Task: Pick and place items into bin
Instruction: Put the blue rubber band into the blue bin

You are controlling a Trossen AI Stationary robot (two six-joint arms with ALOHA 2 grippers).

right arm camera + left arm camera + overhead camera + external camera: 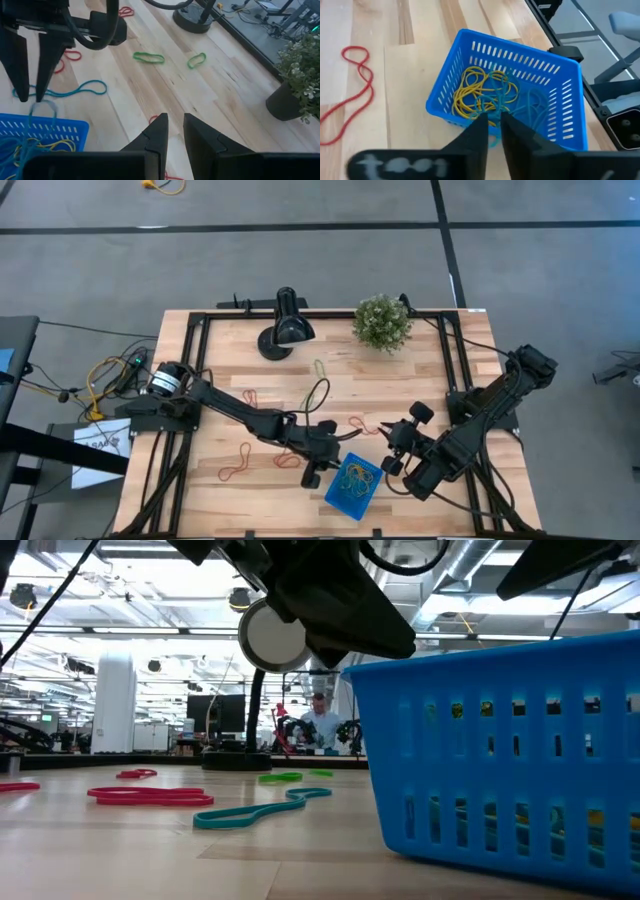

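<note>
The blue bin (352, 483) stands near the table's front edge. Yellow bands (470, 90) and teal bands lie in it. My left gripper (31, 97) hangs over the bin's wall (45, 130), fingers pointing down and slightly apart. A teal band (42, 107) shows blurred just under its tips. My right gripper (175, 122) hovers right of the bin, its fingers narrowly apart with bare wood between them. Loose on the table lie a red band (357, 80), green bands (148, 57) and a teal band (75, 90). My left gripper has let go of the teal band (492, 140), which is just below its opening fingertips, over the bin's near wall. The band trails down into the bin.
A black lamp (287, 330) and a potted plant (381, 322) stand at the far edge. Black frame rails run along the table's sides, and cables lie off its left edge. More bands (237, 470) are scattered on the left half. A person (320, 722) sits far behind the table.
</note>
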